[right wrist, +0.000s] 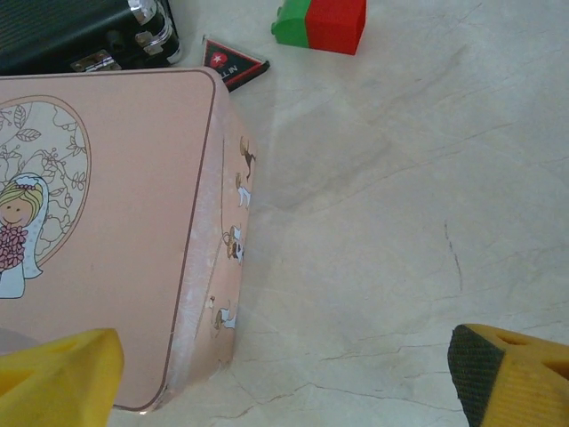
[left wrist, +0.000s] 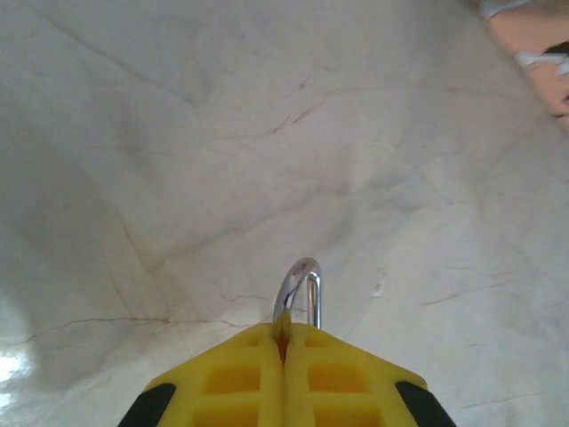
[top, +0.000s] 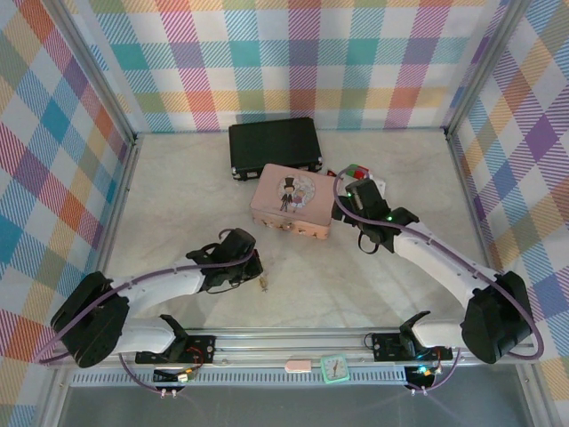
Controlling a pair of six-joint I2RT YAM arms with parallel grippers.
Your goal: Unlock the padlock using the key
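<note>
My left claw (left wrist: 283, 327) is pinching the padlock (left wrist: 307, 285), its body showing outside the pads (left wrist: 231, 378) and its shackle protruding over open tabletop (left wrist: 178, 133). My right claw (right wrist: 284, 374) is standing spread wide, straddling the edge of the pink box (right wrist: 116, 222).

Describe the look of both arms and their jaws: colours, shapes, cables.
Both the left arm and right arm have white links between bulky black joint housings, with a mauve cable looping along each. The jaws are yellow moulded blocks with recessed pockets and black patches. A green light glows near the right wrist.
</note>
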